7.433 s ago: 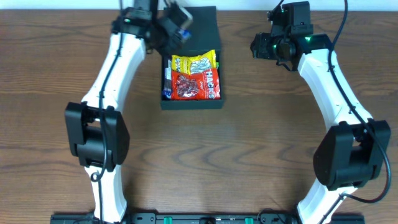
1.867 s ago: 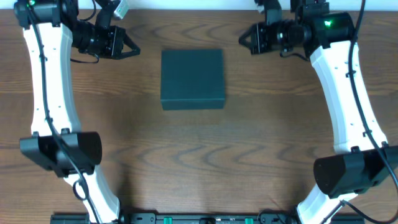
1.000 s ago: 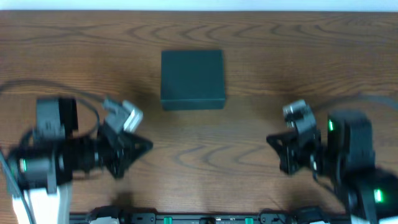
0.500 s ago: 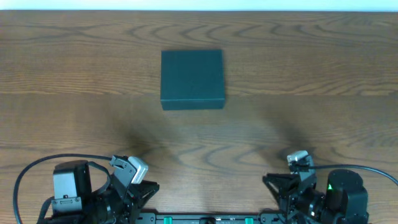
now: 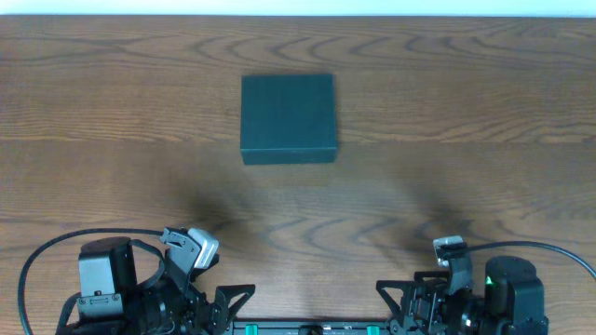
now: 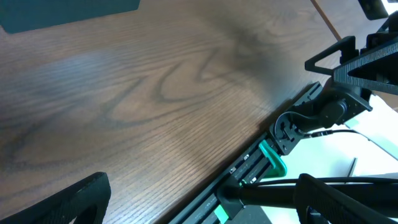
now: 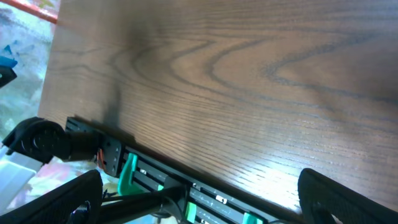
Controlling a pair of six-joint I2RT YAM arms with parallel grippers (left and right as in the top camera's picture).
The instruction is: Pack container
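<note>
The container, a dark green square box, rests lid-shut at the far middle of the wooden table; nothing inside it shows. One corner of it shows in the left wrist view. Both arms are folded down at the table's near edge, far from the box. My left gripper is open, its fingers spread wide over the table edge with nothing between them. My right gripper is open too, and its fingers are just as wide and empty.
A black mounting rail with green clamps runs along the table's near edge. The right arm's gripper shows in the left wrist view at the upper right. Bare wood grain lies between the box and the arms.
Both arms have dropped back from mid-table to the near edge, and both grippers have gone from shut to wide open. The box has not moved.
</note>
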